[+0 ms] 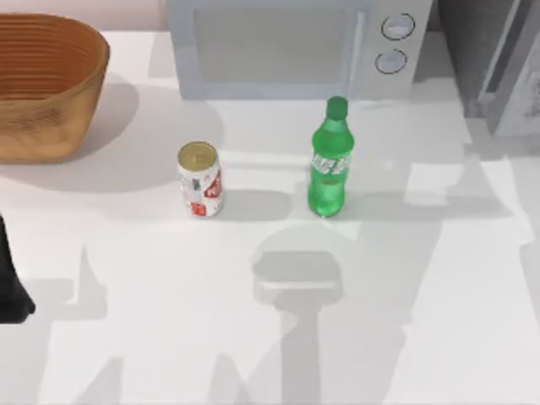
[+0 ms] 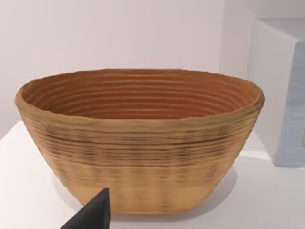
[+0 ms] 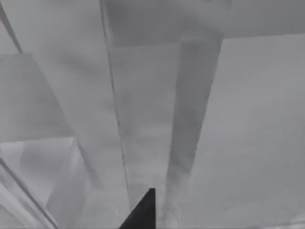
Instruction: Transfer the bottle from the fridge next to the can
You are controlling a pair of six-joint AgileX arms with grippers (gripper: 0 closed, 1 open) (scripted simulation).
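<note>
A white table carries soft grey shadows. At its back stands a white microwave against a pale wall; a woven basket sits far left.

One green bottle and one white-and-red can stand on the tabletop. There is one woven basket, one white microwave with two round knobs, and one grey fridge.
</note>
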